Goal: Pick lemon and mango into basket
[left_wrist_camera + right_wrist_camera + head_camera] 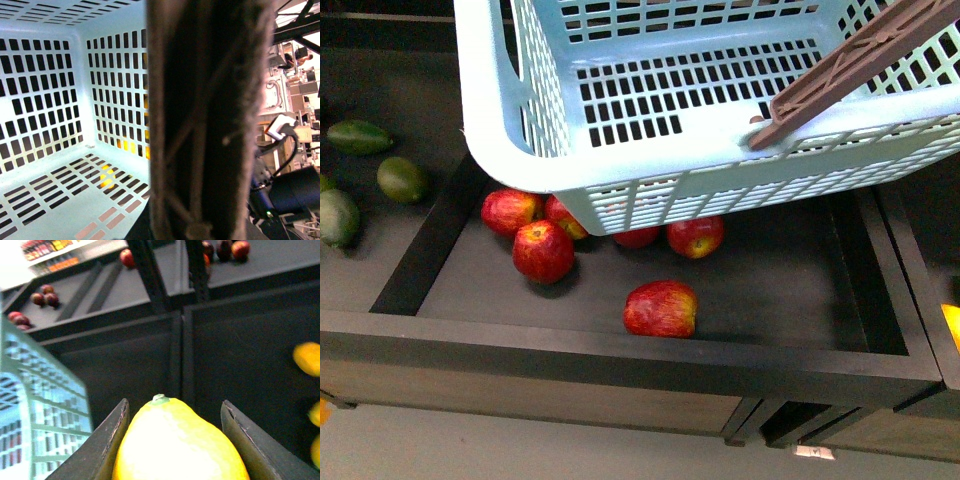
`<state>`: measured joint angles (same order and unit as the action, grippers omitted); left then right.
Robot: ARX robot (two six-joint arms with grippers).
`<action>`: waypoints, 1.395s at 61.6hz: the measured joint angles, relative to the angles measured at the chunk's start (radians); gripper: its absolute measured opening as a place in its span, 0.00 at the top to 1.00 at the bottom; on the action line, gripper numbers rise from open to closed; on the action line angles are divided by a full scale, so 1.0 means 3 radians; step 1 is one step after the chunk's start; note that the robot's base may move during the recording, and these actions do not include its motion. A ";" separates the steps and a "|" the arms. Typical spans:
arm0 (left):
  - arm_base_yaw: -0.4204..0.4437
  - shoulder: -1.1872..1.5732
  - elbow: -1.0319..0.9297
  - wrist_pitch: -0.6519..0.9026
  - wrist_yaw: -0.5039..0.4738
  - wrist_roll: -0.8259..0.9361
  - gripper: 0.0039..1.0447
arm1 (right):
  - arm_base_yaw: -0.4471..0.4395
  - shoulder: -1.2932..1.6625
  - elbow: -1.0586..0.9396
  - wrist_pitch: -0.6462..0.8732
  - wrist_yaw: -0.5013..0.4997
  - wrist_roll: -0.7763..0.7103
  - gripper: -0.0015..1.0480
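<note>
Front view: the basket (520,150), pale turquoise plastic with slotted lattice walls and floor, sits tilted above a dark wooden bin (620,352) of glossy red apples (662,308). Its ribbed brown handle (850,70) crosses the rim.

Left wrist view: that handle fills the middle, blurred. The left gripper holds the basket by the handle.

Right wrist view: the right gripper (174,407) clamps the smooth oval lemon (175,450), one flat dark finger on either side, near the basket's wall.
</note>
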<state>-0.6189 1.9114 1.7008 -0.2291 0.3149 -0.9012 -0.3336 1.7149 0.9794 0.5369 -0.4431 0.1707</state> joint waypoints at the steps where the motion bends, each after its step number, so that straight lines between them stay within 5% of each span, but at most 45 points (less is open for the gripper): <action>1: 0.0000 -0.0001 0.0000 0.0000 0.0000 0.0000 0.96 | 0.0028 -0.0031 -0.0013 0.0009 -0.0003 0.0008 0.54; 31: 0.0000 -0.0001 0.0000 0.0000 0.0000 0.0001 0.96 | 0.1163 -0.0131 -0.0242 0.0417 0.0336 0.0121 0.54; 35: 0.0000 0.0000 0.0000 0.0000 -0.0011 0.0006 0.96 | 0.1237 -0.0092 -0.0249 0.0468 0.0415 0.0081 0.46; 51: 0.0000 -0.0001 -0.0006 -0.0001 0.0001 0.0011 0.96 | 0.1157 -0.0214 -0.0348 0.0849 0.0610 0.0156 0.07; 60: 0.0000 -0.0001 -0.0006 -0.0001 0.0000 0.0004 0.96 | 0.0837 -0.0500 -0.0593 0.1116 0.1049 0.0156 0.08; 66: 0.0001 -0.0001 -0.0006 -0.0001 -0.0003 0.0005 0.96 | 0.0679 -0.0820 -0.0818 0.0763 0.1104 -0.0188 0.23; 86: 0.0000 -0.0001 -0.0006 -0.0001 0.0003 -0.0001 0.96 | 0.0834 -0.1483 -0.1862 0.1024 0.1195 -0.0515 0.72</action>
<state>-0.6189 1.9110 1.6989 -0.2295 0.3157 -0.9016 -0.0834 1.2701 0.4210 0.8440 -0.0845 0.0162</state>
